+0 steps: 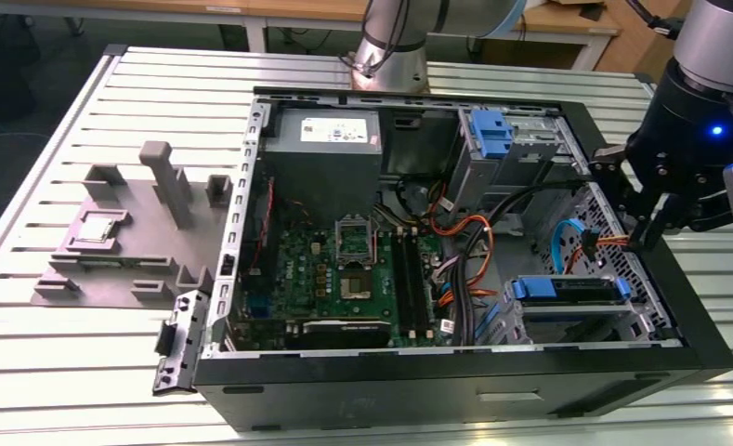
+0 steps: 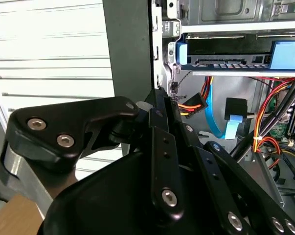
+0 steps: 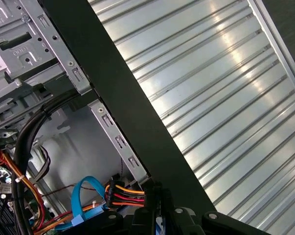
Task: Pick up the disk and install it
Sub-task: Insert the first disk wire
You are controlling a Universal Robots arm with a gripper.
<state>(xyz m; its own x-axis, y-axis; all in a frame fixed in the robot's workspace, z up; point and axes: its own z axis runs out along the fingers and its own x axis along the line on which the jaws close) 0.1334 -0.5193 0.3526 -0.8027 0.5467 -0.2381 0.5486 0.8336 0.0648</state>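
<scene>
Slatted desk (image 1: 69,372) carries open PC case (image 1: 465,367), disk (image 1: 567,290) already seated in lower bay near front, gripper (image 1: 648,223) over case's right wall, power-cable connector apparently held, jaw shut, install looks about done.
</scene>
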